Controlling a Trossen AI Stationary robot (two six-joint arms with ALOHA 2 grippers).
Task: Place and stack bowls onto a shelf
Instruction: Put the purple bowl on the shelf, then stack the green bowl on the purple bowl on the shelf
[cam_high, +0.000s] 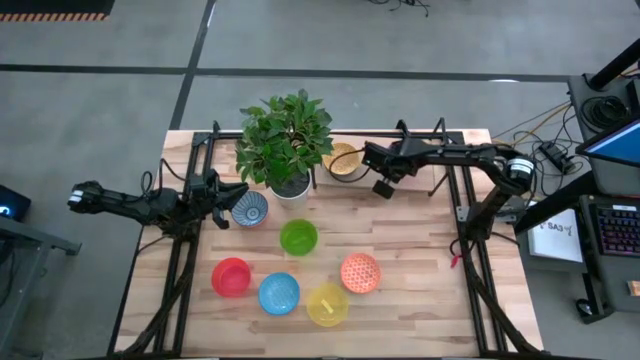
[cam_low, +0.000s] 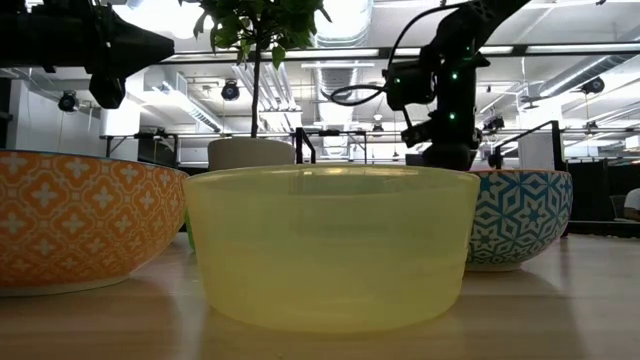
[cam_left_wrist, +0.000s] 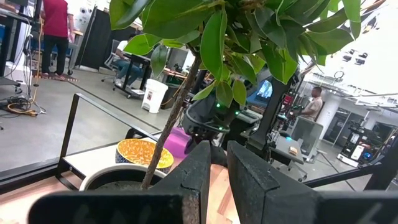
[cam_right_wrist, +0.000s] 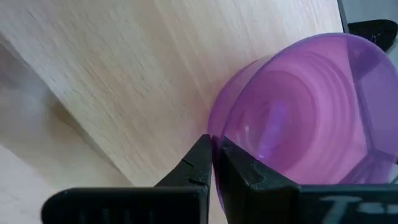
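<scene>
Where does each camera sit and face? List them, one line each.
High view: overhead, straight down; both arms, left gripper, right gripper.
Low view: tabletop height, level across the yellow bowl; arms overhead.
Left wrist view: past the left gripper toward the plant.
Right wrist view: right gripper shut on the purple bowl.
Shared: high and left wrist views both show the patterned yellow bowl.
</scene>
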